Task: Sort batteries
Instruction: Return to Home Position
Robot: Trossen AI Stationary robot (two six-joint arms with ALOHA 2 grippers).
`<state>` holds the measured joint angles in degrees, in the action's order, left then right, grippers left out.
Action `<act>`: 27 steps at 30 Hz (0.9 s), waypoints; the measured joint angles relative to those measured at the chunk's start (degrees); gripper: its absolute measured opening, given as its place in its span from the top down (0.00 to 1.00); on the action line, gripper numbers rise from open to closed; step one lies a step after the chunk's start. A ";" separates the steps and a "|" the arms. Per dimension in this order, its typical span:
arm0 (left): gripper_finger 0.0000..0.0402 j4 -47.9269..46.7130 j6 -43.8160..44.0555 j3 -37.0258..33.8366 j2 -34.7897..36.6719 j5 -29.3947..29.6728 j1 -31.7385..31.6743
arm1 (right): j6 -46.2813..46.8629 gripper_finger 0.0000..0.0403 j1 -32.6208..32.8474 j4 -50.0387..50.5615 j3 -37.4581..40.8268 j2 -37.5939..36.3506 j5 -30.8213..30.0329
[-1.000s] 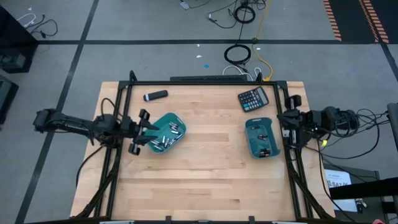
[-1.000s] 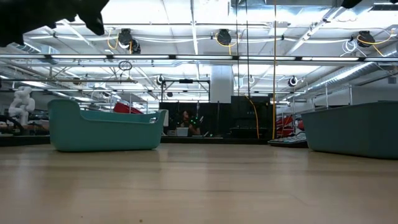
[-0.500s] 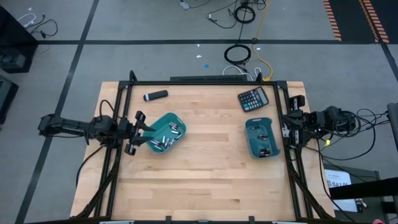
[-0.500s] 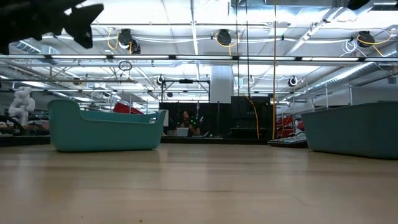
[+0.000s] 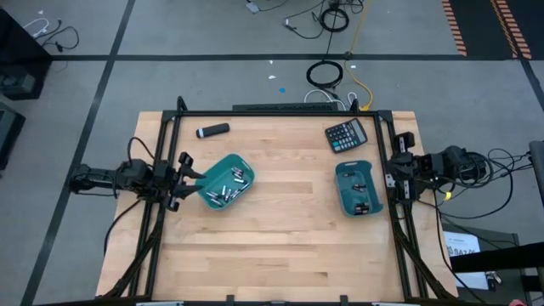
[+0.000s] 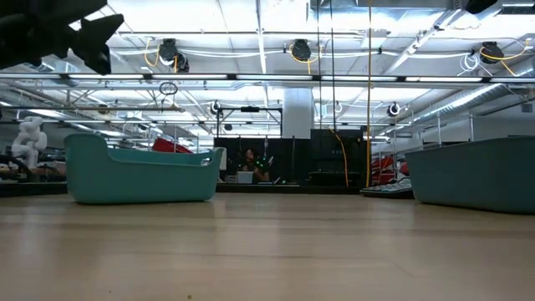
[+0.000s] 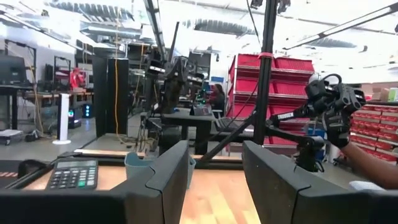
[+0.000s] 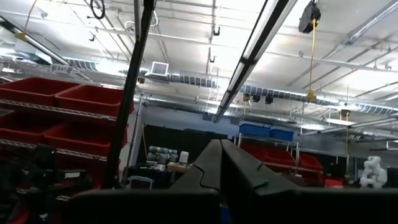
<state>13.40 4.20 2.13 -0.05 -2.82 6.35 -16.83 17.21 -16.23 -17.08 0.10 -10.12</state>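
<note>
My left jaws hang spread, empty, at the tabletop's (image 5: pixel 280 246) left edge beside the bin (image 5: pixel 228 163) of batteries (image 5: pixel 225 194); right jaws pressed together, empty, at the right edge.

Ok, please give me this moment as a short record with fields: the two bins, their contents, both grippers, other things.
left bin: teal, holds silvery-white batteries
right bin: teal, holds a few dark batteries
left gripper: open, empty, at the left edge of the table, beside the left bin
right gripper: shut, at the right edge, beside the right bin
others: calculator and black cylinder, outside the bins
</note>
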 joint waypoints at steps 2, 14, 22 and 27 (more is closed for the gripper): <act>0.60 -0.34 -0.02 -0.25 0.04 0.32 0.00 | 1.51 1.00 0.00 0.38 0.00 0.00 0.03; 0.60 5.17 -4.80 -1.73 0.04 14.17 0.00 | -0.06 1.00 0.02 1.17 0.00 0.04 -0.33; 0.60 5.08 -4.67 -1.75 0.04 16.38 0.00 | -11.71 1.00 0.02 -1.28 -0.06 0.07 -4.21; 0.60 5.11 -4.65 -1.77 0.04 16.38 0.00 | -10.69 1.00 0.00 0.88 -0.11 0.15 -8.03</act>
<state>18.50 -0.45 0.36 -0.01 13.56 6.35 -27.52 17.21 -15.35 -17.19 0.25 -18.15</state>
